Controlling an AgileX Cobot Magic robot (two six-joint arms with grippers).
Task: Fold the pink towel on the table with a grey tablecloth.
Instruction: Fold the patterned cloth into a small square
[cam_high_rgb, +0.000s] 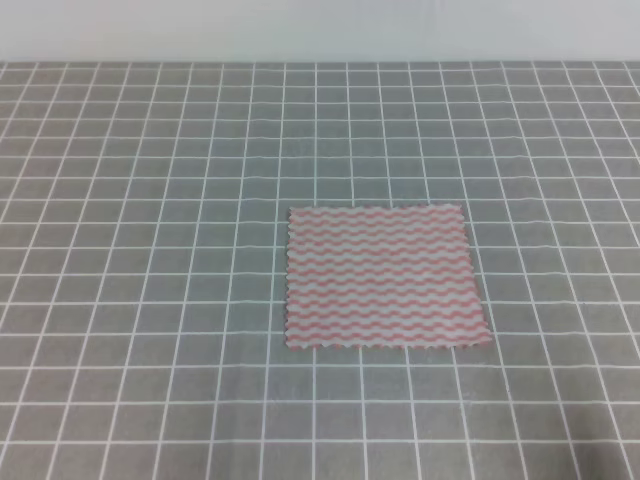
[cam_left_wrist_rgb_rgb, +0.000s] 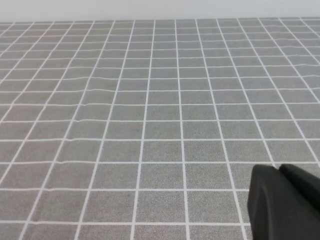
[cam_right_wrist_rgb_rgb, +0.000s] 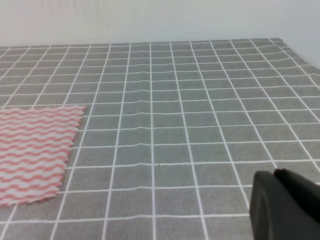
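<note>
The pink towel (cam_high_rgb: 383, 277) lies flat and unfolded on the table with a grey tablecloth (cam_high_rgb: 150, 250), a little right of the middle in the high view. Its right part also shows at the left edge of the right wrist view (cam_right_wrist_rgb_rgb: 32, 150). Neither gripper shows in the high view. A black part of my left gripper (cam_left_wrist_rgb_rgb: 285, 205) fills the lower right corner of the left wrist view, above bare cloth. A black part of my right gripper (cam_right_wrist_rgb_rgb: 285, 205) shows in the lower right corner of the right wrist view, well right of the towel. Their jaws are cut off.
The grey gridded cloth (cam_left_wrist_rgb_rgb: 150, 100) has slight ripples. A pale wall (cam_high_rgb: 320, 30) runs behind the table's far edge. The table's right edge (cam_right_wrist_rgb_rgb: 300, 52) shows in the right wrist view.
</note>
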